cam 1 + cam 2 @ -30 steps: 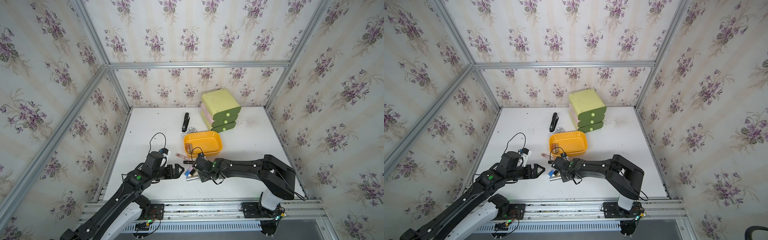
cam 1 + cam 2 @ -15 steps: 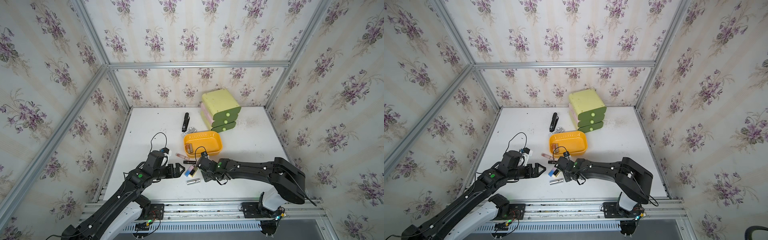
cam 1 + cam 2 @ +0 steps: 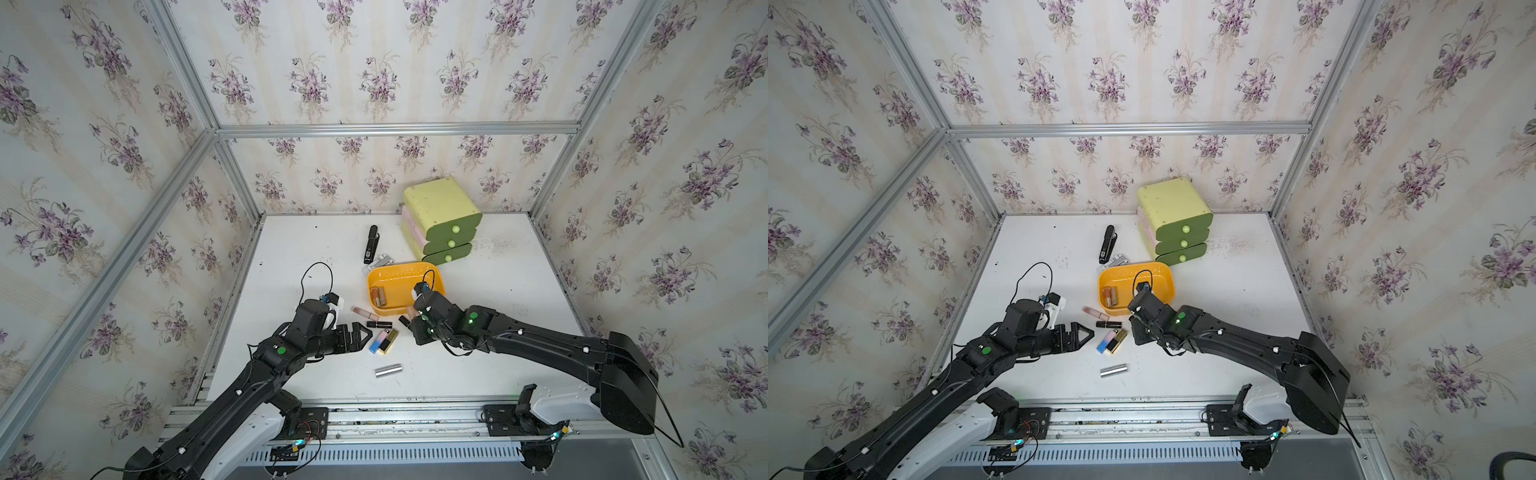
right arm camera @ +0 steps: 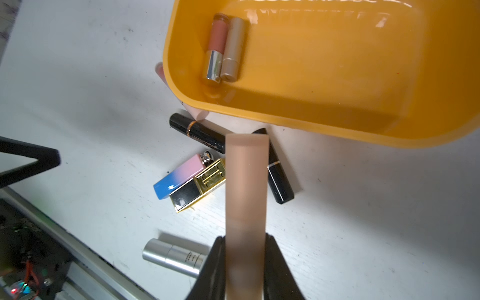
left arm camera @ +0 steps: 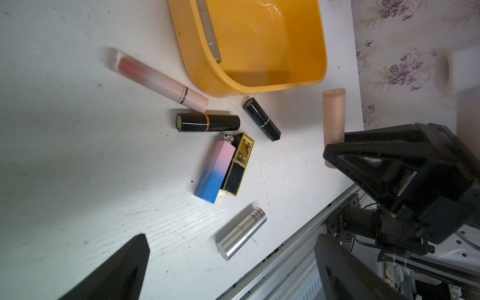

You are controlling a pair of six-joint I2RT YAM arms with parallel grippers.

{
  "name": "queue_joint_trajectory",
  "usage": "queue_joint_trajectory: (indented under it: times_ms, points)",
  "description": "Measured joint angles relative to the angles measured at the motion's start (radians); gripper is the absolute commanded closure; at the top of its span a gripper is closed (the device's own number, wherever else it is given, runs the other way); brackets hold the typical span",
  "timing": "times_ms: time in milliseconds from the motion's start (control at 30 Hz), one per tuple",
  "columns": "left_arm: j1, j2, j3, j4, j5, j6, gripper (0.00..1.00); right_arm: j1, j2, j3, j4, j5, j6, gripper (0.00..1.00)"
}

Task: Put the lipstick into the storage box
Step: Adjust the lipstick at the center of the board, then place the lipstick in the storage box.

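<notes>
Silver lipstick (image 3: 388, 370): lies on its side, alone on the white table (image 3: 498, 299), well short of the storage box (image 3: 401, 289) on the robot's side.
Left gripper (image 3: 360, 336): jaws spread wide and empty, low over the table, on the near-left side of the storage box.
Right gripper (image 4: 245, 249): narrowed onto the frosted peach lipstick (image 4: 246, 181), pinching its lower end between both fingers.
Frosted peach lipstick: lifted off the table, with its free end pointing at the storage box's near rim, not inside.
Pink-to-blue lipstick (image 5: 215, 171): flat on the table on the near side of the storage box, pressed side by side against the gold-and-black lipstick (image 5: 237, 166).
Black lipstick with orange band (image 5: 207, 122): closer to the storage box, just off its near-left corner.
Short black lipstick (image 5: 261, 119): near the storage box's near rim.
Pink lip gloss (image 5: 161, 80): lies slantwise at the storage box's near-left corner. Whether they touch I cannot tell.
Storage box: orange-yellow tray, on its left side a nude gloss with silver cap (image 4: 215, 46) and a gold lipstick (image 4: 233, 49), touching side by side.
Black stapler (image 3: 370, 245): beyond the storage box's far-left corner.
Yellow-green drawer unit (image 3: 440, 216): just beyond the storage box's far-right corner.
</notes>
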Motion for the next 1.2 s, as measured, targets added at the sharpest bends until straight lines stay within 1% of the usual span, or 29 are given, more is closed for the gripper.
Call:
queue_joint_trajectory:
  times_ms: [100, 167, 367, 600, 667, 767, 1200]
  points:
    - [-0.002, 0.009, 0.0, 0.016, 0.026, 0.001, 0.0, -0.063, 0.003, 0.01, 0.018, -0.068, -0.023, 0.8]
    - [-0.026, 0.028, 0.021, 0.002, 0.04, 0.014, 0.0, -0.101, 0.017, 0.027, 0.026, -0.1, -0.043, 0.8]
    - [-0.183, 0.055, 0.127, -0.091, 0.037, 0.109, 0.01, -0.164, 0.081, 0.075, 0.061, -0.198, -0.086, 0.8]
    - [-0.33, 0.133, 0.185, -0.224, -0.064, 0.175, 0.0, -0.195, 0.141, 0.126, 0.071, -0.265, -0.108, 0.8]
    - [-0.341, 0.132, 0.184, -0.245, -0.104, 0.179, 0.0, -0.203, 0.159, 0.143, 0.074, -0.278, -0.118, 0.8]
    - [-0.344, 0.125, 0.18, -0.254, -0.13, 0.179, 0.0, -0.211, 0.191, 0.167, 0.087, -0.294, -0.125, 0.8]
    - [-0.346, 0.13, 0.176, -0.269, -0.183, 0.179, 0.0, -0.238, 0.326, 0.265, 0.114, -0.344, -0.145, 0.8]
